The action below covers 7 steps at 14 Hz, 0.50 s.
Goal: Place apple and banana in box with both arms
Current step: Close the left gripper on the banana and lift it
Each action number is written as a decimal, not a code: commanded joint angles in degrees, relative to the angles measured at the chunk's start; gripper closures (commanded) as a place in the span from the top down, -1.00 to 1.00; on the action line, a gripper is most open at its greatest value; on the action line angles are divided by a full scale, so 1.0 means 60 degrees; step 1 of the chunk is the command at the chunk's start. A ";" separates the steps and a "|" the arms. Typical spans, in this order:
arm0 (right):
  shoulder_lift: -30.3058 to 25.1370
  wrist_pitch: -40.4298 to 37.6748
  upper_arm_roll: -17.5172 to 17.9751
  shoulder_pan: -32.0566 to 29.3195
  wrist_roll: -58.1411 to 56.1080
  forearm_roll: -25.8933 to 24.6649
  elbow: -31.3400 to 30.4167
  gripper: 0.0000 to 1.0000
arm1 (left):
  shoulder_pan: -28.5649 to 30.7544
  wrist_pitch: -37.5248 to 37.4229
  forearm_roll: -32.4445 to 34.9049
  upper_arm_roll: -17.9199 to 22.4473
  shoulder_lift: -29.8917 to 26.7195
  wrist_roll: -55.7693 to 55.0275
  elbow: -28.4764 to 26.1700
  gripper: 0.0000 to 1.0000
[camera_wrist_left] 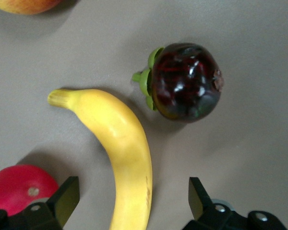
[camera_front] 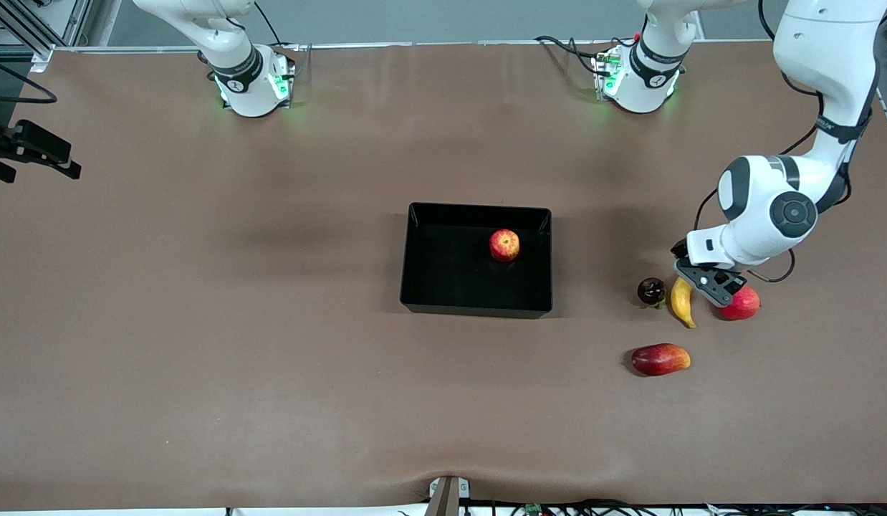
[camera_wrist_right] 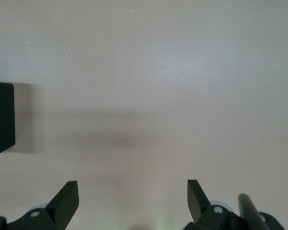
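Note:
The apple (camera_front: 504, 245), red with yellow streaks, lies in the black box (camera_front: 415, 258) at mid-table, close to the wall on the left arm's side. The yellow banana (camera_front: 682, 302) lies on the table toward the left arm's end. My left gripper (camera_front: 707, 285) hangs low over the banana, open. In the left wrist view the banana (camera_wrist_left: 120, 143) runs between the two spread fingers of that gripper (camera_wrist_left: 133, 196), untouched. My right gripper (camera_wrist_right: 133, 191) is open and empty over bare table, with a box corner (camera_wrist_right: 1, 120) at the view's edge. It is at the left edge of the front view.
A dark purple fruit with green leaves (camera_front: 651, 290) (camera_wrist_left: 185, 81) lies beside the banana toward the box. A smooth pinkish-red fruit (camera_front: 742, 304) (camera_wrist_left: 19, 189) lies beside it under the left arm. An elongated red-orange fruit (camera_front: 660, 359) lies nearer the front camera.

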 commanded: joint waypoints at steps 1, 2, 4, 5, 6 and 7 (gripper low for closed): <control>-0.0050 -0.0056 0.0068 -0.0095 -0.0086 -0.0094 -0.0057 1.00 | 0.0032 0.0319 0.0124 -0.0016 0.0136 0.0103 -0.0047 0.85; -0.0050 -0.0056 0.0068 -0.0110 -0.0086 -0.0108 -0.0057 1.00 | 0.0018 0.0319 0.0124 -0.0016 0.0150 0.0103 -0.0047 0.62; -0.0050 -0.0056 0.0068 -0.0096 -0.0086 -0.0094 -0.0057 1.00 | 0.0032 0.0349 0.0124 -0.0001 0.0224 0.0103 -0.0047 -0.04; -0.0050 -0.0070 0.0068 -0.0095 -0.0086 -0.0108 -0.0057 1.00 | 0.0032 0.0349 0.0124 -0.0001 0.0224 0.0103 -0.0061 -0.37; -0.0050 -0.0070 0.0068 -0.0095 -0.0086 -0.0109 -0.0057 1.00 | 0.0032 0.0349 0.0124 -0.0001 0.0224 0.0118 -0.0061 -0.70; -0.0050 -0.0070 0.0068 -0.0095 -0.0086 -0.0109 -0.0057 1.00 | 0.0032 0.0349 0.0138 -0.0001 0.0224 0.0133 -0.0061 -0.95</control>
